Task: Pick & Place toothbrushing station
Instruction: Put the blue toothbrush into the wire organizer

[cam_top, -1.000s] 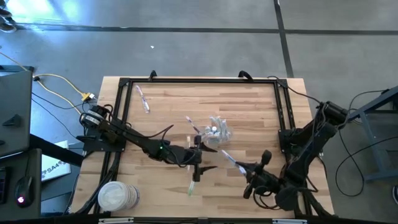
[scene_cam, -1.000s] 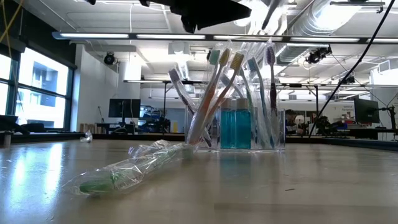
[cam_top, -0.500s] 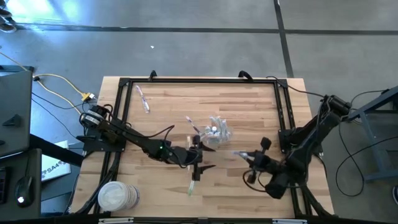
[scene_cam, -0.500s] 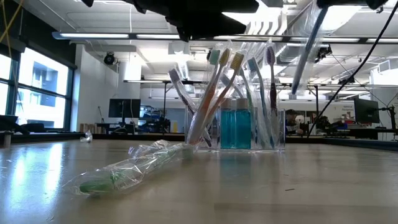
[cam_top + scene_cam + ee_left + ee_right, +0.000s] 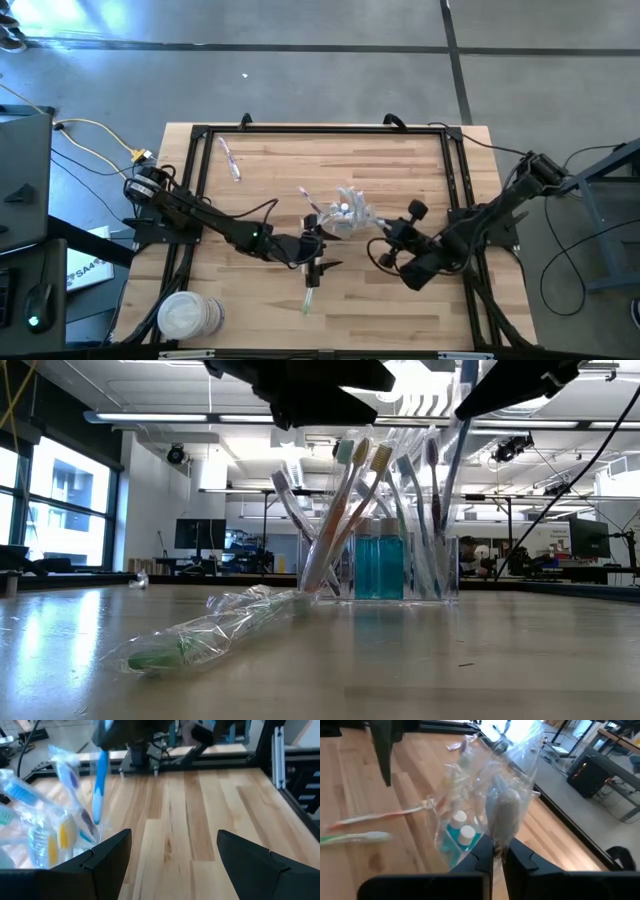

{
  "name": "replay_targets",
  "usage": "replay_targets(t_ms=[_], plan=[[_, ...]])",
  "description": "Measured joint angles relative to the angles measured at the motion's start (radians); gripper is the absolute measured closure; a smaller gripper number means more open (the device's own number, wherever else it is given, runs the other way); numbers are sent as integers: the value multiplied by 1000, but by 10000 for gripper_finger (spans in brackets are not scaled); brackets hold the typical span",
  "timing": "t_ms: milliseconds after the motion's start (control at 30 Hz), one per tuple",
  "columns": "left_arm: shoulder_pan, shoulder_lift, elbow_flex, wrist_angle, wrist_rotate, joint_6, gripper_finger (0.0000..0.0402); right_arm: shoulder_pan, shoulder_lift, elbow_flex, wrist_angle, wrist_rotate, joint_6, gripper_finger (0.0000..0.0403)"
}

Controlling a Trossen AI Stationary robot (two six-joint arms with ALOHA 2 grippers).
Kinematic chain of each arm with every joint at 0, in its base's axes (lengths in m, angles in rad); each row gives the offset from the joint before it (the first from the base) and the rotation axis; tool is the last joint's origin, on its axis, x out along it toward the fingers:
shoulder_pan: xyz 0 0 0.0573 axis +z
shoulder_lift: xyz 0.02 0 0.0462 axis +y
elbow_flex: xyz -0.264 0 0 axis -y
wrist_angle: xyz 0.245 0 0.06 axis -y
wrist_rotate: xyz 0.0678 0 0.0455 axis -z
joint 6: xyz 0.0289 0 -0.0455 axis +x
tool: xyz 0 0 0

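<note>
over the last second my right tool had swung from about 5 o'clock on the surface up toward centre, clamped on a wrapped blue toothbrush. it now hung just beside the clear container of brushes, so i judged the drop-in was near. the right arm reached in from 3 o'clock, wrist high. my left tool, fingers apart and empty, hovered at the container's 7 o'clock, above a wrapped green toothbrush lying flat.
</note>
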Motion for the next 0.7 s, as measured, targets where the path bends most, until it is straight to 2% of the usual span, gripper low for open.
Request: replay_targets(t_ms=[333, 700], plan=[[0, 0, 0, -34, 0, -22, 110, -91, -4, 0, 67, -77, -115, 391], [0, 0, 0, -43, 0, -22, 110, -203, -4, 0, 54, -207, -117, 391]])
